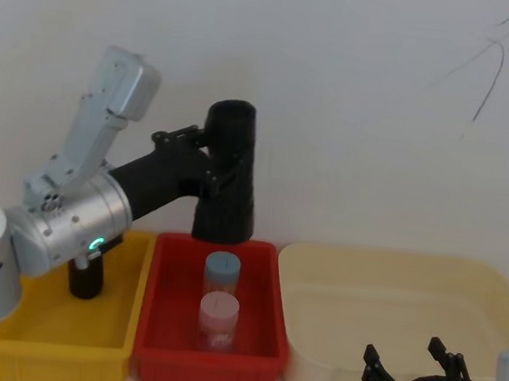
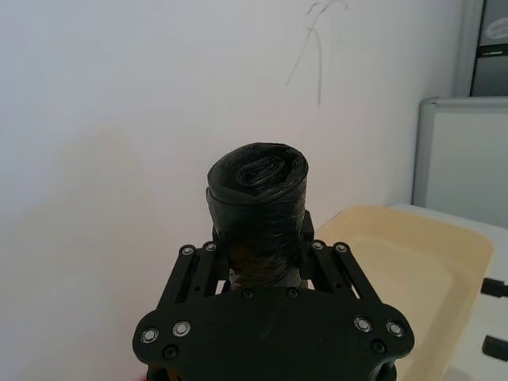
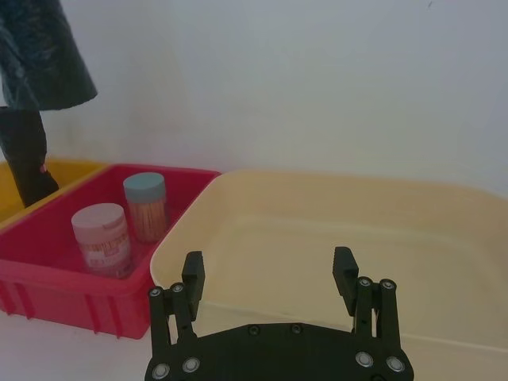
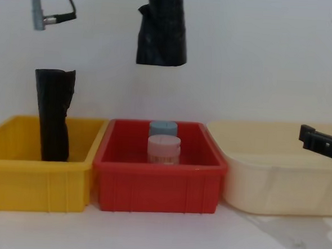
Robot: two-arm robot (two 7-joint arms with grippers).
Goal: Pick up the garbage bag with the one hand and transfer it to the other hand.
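The garbage bag, a thick black crinkly roll, hangs upright in the air above the back of the red bin. My left gripper, on the arm with the green ring light, is shut on its middle from the left. The left wrist view shows the bag standing up between the fingers. In the chest view the bag is high above the bins. My right gripper is low at the front right, open and holding nothing, its fingers spread over the cream bin.
A taller, slimmer black roll stands in the yellow bin on the left. In the red bin stand a blue-lidded jar and a pink-lidded jar. A white wall runs close behind the bins.
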